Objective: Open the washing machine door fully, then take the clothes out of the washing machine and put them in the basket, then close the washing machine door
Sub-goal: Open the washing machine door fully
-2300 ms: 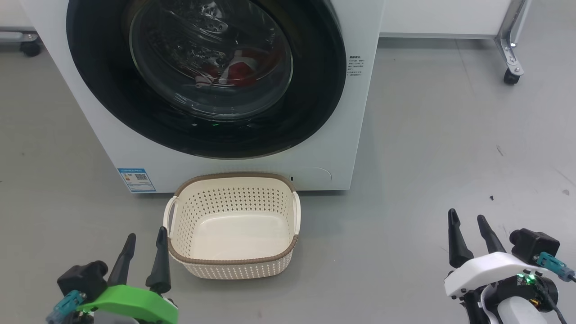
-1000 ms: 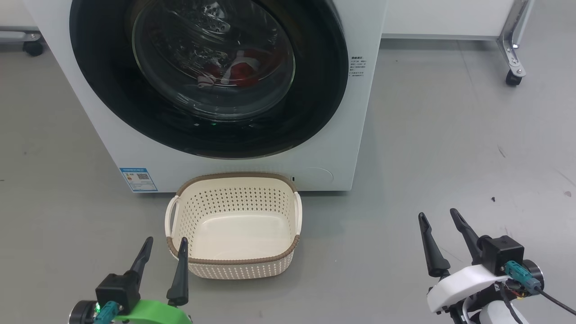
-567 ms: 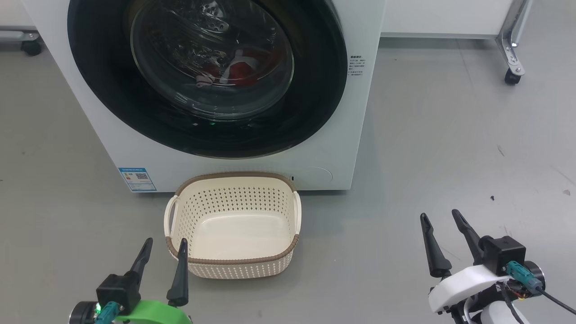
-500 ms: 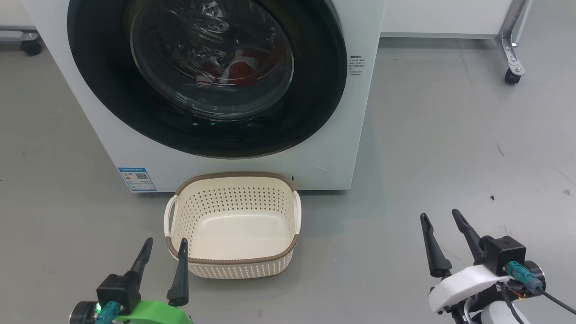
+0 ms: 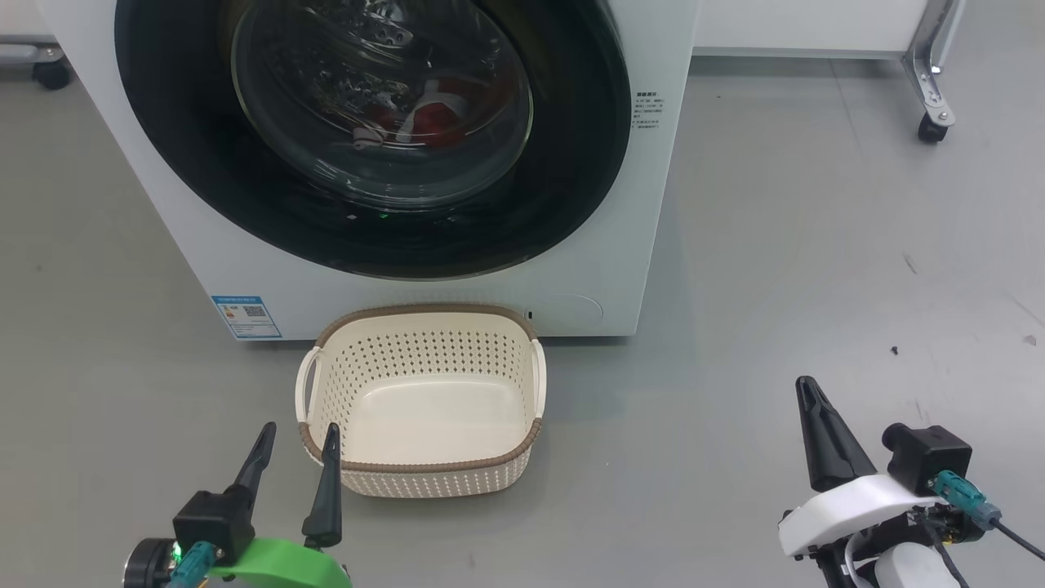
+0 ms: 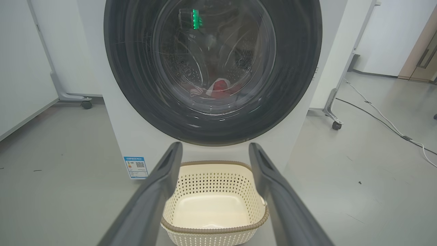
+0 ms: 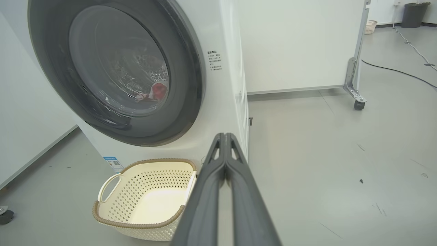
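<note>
The white washing machine (image 5: 612,204) stands ahead with its round black-rimmed door (image 5: 571,163) shut. Through the glass I see the red and white clothes (image 5: 429,114) lying in the drum, also visible as clothes (image 6: 218,87) in the left wrist view. The cream basket (image 5: 420,478) sits empty on the floor in front of the machine. My left gripper (image 5: 298,433) hovers open just left of the basket's near corner. Far right, my right gripper (image 5: 807,384) is shut on nothing, fingers pressed together (image 7: 223,136) and pointing toward the machine's right edge.
A blue sticker (image 5: 245,317) marks the machine's lower left front. A wheeled metal frame leg (image 5: 927,82) stands at the back right, another caster (image 5: 51,73) at the back left. A cable (image 7: 396,70) runs over the grey floor to the right.
My right gripper has closed from open to shut and shifted slightly right. The head camera tilted a little. The left gripper, door and basket stay as they were.
</note>
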`<state>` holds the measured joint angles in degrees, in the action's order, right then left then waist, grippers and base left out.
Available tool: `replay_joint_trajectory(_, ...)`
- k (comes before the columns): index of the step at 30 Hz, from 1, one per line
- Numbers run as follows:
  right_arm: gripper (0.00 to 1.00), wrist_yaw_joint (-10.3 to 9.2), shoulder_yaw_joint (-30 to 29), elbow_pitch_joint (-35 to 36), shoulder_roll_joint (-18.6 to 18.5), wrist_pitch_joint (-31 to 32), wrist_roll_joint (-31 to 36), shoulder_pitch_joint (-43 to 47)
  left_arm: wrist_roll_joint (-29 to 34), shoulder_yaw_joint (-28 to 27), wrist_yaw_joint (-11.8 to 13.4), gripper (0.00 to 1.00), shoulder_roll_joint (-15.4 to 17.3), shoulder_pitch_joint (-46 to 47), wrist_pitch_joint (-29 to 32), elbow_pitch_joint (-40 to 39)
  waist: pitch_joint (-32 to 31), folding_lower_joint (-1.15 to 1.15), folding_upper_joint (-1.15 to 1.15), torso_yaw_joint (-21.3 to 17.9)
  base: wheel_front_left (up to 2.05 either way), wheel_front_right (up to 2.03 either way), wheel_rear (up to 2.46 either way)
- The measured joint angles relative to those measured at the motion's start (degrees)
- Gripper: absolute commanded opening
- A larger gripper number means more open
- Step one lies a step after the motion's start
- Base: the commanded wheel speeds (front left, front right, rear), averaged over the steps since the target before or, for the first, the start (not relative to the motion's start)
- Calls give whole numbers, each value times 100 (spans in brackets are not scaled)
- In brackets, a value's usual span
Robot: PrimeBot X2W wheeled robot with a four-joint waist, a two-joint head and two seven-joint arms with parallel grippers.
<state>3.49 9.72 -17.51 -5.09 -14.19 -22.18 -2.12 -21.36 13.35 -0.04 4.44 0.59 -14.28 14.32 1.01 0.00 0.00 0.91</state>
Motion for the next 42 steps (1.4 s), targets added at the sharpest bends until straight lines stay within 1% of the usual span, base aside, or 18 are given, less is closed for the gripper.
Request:
replay_joint_trajectory(2,0,27,-49,-2,27,0,-77,-11,36,-1,0,100,-4,25,0,-21,41,0,0,0,0,0,0)
replay_joint_trajectory(9,0,210,-277,-214,172,1,-1061,-171,138,-1,-1,100,-14,132,0,-152,235,0,0,11,0,0,0)
replay_joint_trajectory(14,0,294,-587,-337,248,170,-2061,-472,182,38,-26,100,-30,253,0,-231,417,0,0,38,0,0,0)
replay_joint_trajectory(23,0,300,-1280,-425,267,825,-4147,-1308,260,136,-35,100,-62,518,0,-482,835,0,0,135,0,0,0)
replay_joint_trajectory(28,0,301,-1556,-424,261,1217,-4996,-1914,298,162,-85,100,-91,716,-14,-613,1127,0,0,206,0,0,0)
replay_joint_trajectory(30,0,301,-1660,-427,258,1347,-5257,-2176,300,167,-85,100,-104,788,-16,-669,1250,0,0,236,0,0,0)
replay_joint_trajectory(36,0,300,-1823,-457,235,1697,-5656,-2967,332,233,-154,100,-137,1049,-16,-835,1632,0,0,336,0,0,0)
replay_joint_trajectory(37,0,292,-1853,-480,224,1803,-5735,-3238,333,249,-163,100,-143,1128,-16,-902,1762,0,0,372,0,0,0)
replay_joint_trajectory(41,0,275,-1859,-516,125,2039,-5866,-3766,342,281,-180,100,-153,1273,-16,-982,2021,0,0,447,0,0,0)
replay_joint_trajectory(42,0,221,-1855,-524,77,2085,-5869,-3899,344,294,-188,100,-156,1305,-16,-1002,2084,0,0,466,0,0,0)
